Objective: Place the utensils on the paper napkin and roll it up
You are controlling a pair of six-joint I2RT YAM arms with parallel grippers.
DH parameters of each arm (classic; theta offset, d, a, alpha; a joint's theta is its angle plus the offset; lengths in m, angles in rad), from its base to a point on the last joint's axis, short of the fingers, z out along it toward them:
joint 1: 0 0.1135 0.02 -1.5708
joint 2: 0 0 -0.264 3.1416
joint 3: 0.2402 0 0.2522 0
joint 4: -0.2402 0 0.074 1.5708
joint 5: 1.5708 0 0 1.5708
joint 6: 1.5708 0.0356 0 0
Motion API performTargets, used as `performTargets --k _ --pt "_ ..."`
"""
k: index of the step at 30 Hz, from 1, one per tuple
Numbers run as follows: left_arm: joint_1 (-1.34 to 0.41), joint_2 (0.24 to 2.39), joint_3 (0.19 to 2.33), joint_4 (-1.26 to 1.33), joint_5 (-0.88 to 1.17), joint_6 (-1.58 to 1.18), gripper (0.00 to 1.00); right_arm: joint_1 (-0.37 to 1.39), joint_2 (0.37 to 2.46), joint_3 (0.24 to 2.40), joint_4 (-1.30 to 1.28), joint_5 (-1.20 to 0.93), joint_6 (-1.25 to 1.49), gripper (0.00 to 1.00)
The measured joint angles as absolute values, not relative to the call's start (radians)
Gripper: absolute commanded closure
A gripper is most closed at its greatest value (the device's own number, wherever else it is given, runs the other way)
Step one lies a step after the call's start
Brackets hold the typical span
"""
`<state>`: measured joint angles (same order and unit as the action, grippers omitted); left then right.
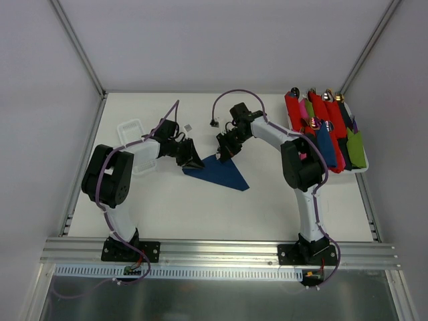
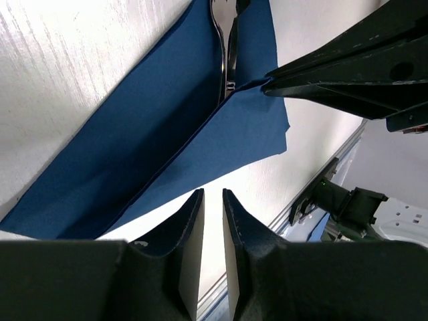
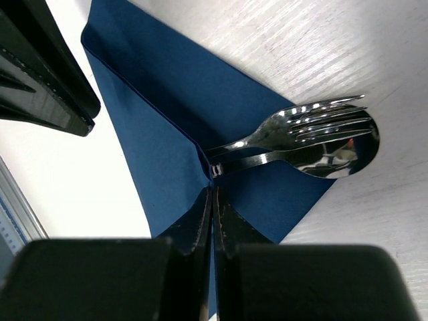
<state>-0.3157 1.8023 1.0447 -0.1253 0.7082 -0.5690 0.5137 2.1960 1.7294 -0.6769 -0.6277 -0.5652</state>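
The paper napkin (image 1: 221, 172) is a navy sheet lying mid-table, one side folded over the utensils. A silver fork (image 3: 314, 120) and spoon (image 3: 334, 157) stick their heads out past its corner; the handles are hidden under the fold. My right gripper (image 3: 212, 190) is shut on the raised folded edge of the napkin (image 3: 174, 87), right beside the utensil necks. My left gripper (image 2: 212, 192) hovers just off the napkin's (image 2: 154, 134) near edge, its fingers a narrow gap apart with only bare table between them. From above, the left gripper (image 1: 194, 161) and the right gripper (image 1: 225, 152) face each other over the napkin's far corner.
A white tray (image 1: 363, 170) at the right edge holds several red, pink, blue and green rolled napkins (image 1: 317, 127). Clear plastic containers (image 1: 132, 128) sit at the left behind the left arm. Two small parts of the arms show behind the grippers.
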Motion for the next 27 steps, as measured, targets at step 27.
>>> performTargets --k 27 --pt "-0.328 1.943 1.071 -0.085 0.755 -0.594 1.00 0.501 2.259 1.797 -0.669 -0.614 -0.557 0.98"
